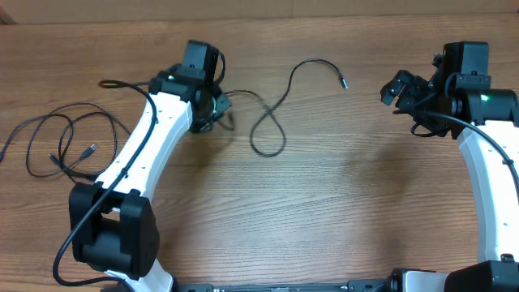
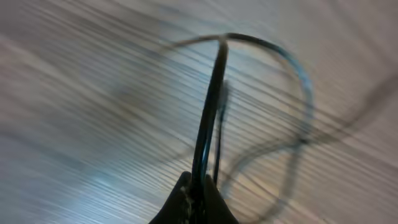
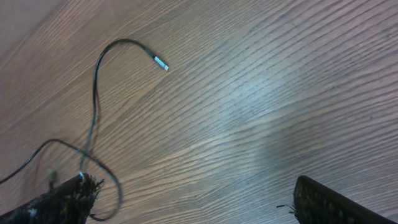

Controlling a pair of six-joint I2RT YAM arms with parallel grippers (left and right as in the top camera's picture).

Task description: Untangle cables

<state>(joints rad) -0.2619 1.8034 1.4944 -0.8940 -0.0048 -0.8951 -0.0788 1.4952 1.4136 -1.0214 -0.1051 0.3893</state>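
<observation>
- Light-brown wood-grain table (image 1: 340,203): bare across the near middle, w/ both white-and-black arms rising from the near edge.
- Near-left: loose bunch of thin black cords (image 1: 69,146) lies flat in overlapping loops, left of the left arm. Small plugs show among the loops. Can't tell if they're knotted or just crossed.
- Mid, left of centre: a separate thin black cord (image 1: 276,108) (image 2: 211,106) (image 3: 94,106) makes one loop on the table and crosses itself at the loop's far side.
- Left gripper (image 1: 217,109) (image 2: 198,199): just left of that loop, fingers pressed together, pinching the cord's left end. Wrist view is badly motion-blurred, but the cord clearly runs out from between the fingertips.
- Right gripper (image 1: 399,89) (image 3: 189,196): far right, well apart from both cords, fingers spread wide, nothing between them.
- Farthest: the cord arcs up and right from the loop, ending in a small silver-tipped plug (image 1: 343,83) (image 3: 161,63) resting on the wood, between the two grippers.
</observation>
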